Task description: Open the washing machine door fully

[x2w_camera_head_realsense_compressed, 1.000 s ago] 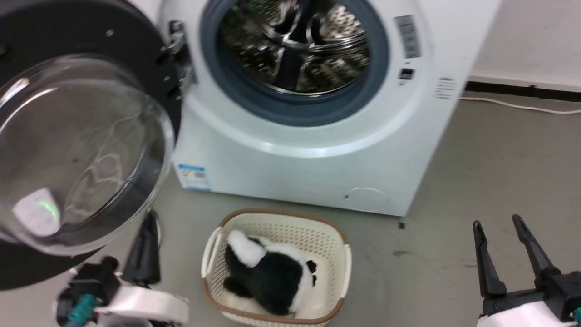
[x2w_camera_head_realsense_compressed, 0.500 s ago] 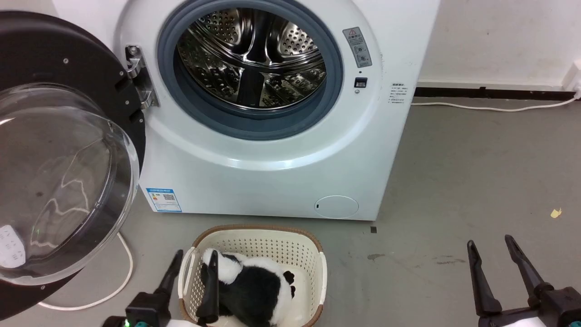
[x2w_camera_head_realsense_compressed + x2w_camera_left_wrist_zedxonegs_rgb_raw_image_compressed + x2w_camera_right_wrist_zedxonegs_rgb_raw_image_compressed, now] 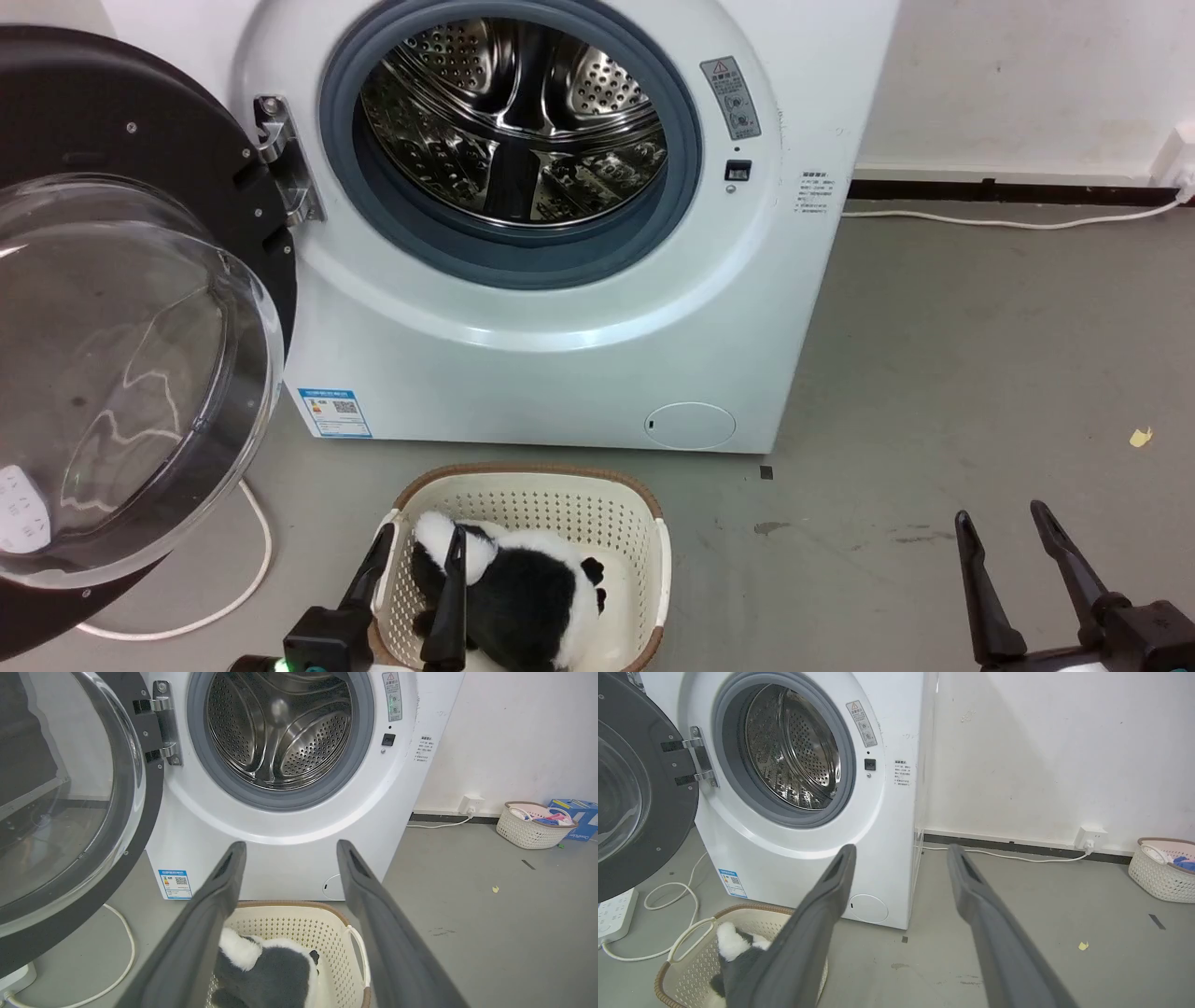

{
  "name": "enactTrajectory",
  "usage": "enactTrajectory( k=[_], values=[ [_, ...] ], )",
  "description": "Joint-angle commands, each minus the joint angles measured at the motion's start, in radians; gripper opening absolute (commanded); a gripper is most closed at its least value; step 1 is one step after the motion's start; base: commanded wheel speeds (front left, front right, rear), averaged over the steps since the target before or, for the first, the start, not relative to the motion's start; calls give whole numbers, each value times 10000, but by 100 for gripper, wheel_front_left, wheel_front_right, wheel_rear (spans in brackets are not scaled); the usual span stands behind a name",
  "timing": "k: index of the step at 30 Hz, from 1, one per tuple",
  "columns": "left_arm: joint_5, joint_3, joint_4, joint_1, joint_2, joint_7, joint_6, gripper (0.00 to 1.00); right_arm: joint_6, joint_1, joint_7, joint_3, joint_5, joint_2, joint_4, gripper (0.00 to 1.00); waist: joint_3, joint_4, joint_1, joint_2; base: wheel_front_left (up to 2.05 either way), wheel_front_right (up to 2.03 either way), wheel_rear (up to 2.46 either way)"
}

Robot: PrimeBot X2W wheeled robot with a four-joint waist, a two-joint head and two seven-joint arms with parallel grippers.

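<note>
The white washing machine (image 3: 560, 373) stands ahead with its steel drum (image 3: 523, 121) exposed. The washing machine door (image 3: 140, 121), black with a bulging clear glass bowl, is swung out to the left on its metal hinge (image 3: 285, 159); it also shows in the wrist views, the door (image 3: 152, 788) and the door (image 3: 668, 788). My left gripper (image 3: 422, 532) is open above the basket, apart from the door, holding nothing; the left gripper (image 3: 290, 844) points at the machine's front. My right gripper (image 3: 999, 511) is open over bare floor at the lower right, and the right gripper (image 3: 901, 847) is empty.
A cream basket (image 3: 532, 471) with a black-and-white plush toy (image 3: 532, 597) sits on the floor before the machine. A white cable (image 3: 252, 560) loops under the door to a power strip (image 3: 614, 910). A second basket (image 3: 532, 826) stands by the right wall.
The head camera has shifted. My left gripper, shut a second ago just below the door's lower edge, has opened and now sits over the basket. The right gripper stays open.
</note>
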Motion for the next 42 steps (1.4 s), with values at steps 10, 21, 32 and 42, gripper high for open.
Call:
enactTrajectory(
  k=[10, 21, 32, 42],
  values=[
    [-21, 10, -13, -5, -13, 26, 0, 0, 0, -9, 24, 10, -19, 0, 2, 0, -14, 33, 0, 0, 0, 0, 0],
    [100, 110, -149, -56, -13, 251, 18, 0, -1, -108, 250, 106, -42, 4, -26, 0, 3, 17, 0, 0, 0, 0, 0],
    [231, 218, -297, -111, -13, 496, 37, 0, -1, -216, 496, 211, -68, 8, -56, 0, 21, -1, 0, 0, 0, 0, 0],
    [340, 309, -420, -157, -13, 701, 53, 0, -2, -306, 701, 299, -89, 11, -81, 0, 36, -16, 0, 0, 0, 0, 0]
  ],
)
